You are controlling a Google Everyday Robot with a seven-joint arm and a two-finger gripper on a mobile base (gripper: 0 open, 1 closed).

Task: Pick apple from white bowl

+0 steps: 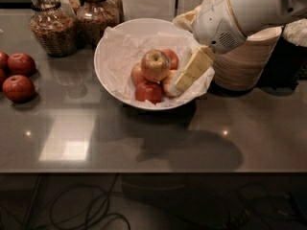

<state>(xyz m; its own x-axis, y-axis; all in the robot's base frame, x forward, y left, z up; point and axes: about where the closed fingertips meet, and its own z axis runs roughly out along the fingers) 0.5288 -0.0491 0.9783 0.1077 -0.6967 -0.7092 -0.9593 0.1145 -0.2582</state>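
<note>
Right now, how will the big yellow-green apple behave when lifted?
The apple looks round and glossy, so it may slip or roll. It rests atop other apples in the white bowl; they could shift. The gripper hangs beside it.

Apple (155, 65) in white bowl (98, 63), gripper (184, 82) beside

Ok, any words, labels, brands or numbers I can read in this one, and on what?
None can be read.
The glass jars, the white bowl, the apple and the stacked paper bowls show no lettering.
The claw, over the bowl's right side beside the apples, and the arm housing show no legible mark.
</note>
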